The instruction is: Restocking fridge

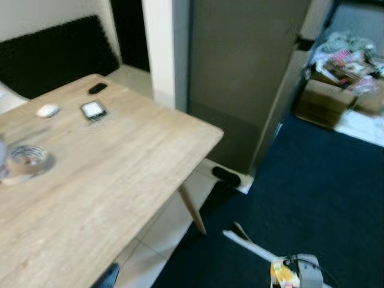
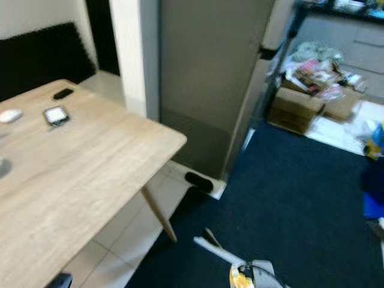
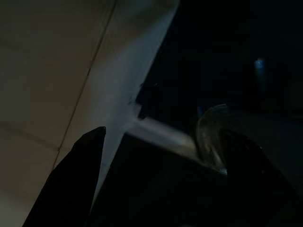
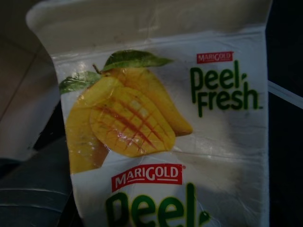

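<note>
Juice carton [image 4: 161,127] fills right wrist view, mango print up close: right end effector appears clamped on it, carried low at right for trip to fridge [image 1: 246,72], ahead, door closed. Left end effector [image 3: 161,156] spread, empty, hanging beside worktop [image 1: 108,180]. Tape roll [image 1: 25,161] untouched.

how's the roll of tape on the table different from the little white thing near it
The roll of tape is a pale ring with an open middle; the small white object is a solid rounded lump. The tape looks larger and lies nearer the camera; the white object lies farther back. Both rest on the wooden table.
</note>
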`<state>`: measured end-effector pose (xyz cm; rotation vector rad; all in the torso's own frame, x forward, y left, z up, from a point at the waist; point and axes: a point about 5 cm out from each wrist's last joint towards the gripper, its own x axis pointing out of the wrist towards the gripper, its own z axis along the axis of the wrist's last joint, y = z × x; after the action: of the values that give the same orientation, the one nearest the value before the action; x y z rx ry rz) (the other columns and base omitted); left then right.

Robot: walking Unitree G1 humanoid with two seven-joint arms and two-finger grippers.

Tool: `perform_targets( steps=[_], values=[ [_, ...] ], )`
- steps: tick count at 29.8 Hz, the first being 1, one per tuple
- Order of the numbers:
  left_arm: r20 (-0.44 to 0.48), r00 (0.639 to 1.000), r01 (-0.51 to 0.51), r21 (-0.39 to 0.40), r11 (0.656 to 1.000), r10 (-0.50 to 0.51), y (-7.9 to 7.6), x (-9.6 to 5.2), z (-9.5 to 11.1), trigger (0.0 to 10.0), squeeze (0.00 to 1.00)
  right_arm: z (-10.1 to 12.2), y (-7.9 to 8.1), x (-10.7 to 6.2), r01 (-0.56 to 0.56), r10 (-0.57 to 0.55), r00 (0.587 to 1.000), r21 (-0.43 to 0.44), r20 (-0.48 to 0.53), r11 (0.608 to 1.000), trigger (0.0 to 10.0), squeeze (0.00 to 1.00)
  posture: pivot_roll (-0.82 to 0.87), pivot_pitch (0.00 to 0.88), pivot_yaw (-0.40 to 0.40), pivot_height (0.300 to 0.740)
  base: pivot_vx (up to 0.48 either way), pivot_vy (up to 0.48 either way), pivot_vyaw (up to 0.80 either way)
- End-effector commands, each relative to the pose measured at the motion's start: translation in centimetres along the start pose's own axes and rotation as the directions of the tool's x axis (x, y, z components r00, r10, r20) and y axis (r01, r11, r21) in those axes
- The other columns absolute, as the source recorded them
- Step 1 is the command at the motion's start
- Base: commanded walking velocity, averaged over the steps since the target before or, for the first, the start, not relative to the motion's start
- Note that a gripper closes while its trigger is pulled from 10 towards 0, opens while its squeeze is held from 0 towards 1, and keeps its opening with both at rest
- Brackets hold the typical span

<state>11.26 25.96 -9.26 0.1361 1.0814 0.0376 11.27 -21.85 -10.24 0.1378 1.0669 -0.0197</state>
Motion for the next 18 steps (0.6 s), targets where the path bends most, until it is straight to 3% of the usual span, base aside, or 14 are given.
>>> perform_targets(
  steps=[1,18],
  values=[
    [-0.043,0.999,0.001,-0.006,1.000,-0.001,-0.33,-0.13,-1.06,10.0,0.00,0.33,-0.36,-0.06,0.007,-0.007,1.000,0.007,0.015,1.000,10.0,0.00,0.01,0.000,-0.070,0.740,0.000,0.000,-0.61],
    [-0.050,0.999,0.009,-0.019,1.000,-0.010,-1.04,-0.08,-1.34,10.0,0.00,0.42,-0.89,-0.21,0.017,-0.017,1.000,0.004,0.017,1.000,10.0,0.00,0.01,0.000,-0.078,0.740,0.000,0.000,-0.60]
  ],
)
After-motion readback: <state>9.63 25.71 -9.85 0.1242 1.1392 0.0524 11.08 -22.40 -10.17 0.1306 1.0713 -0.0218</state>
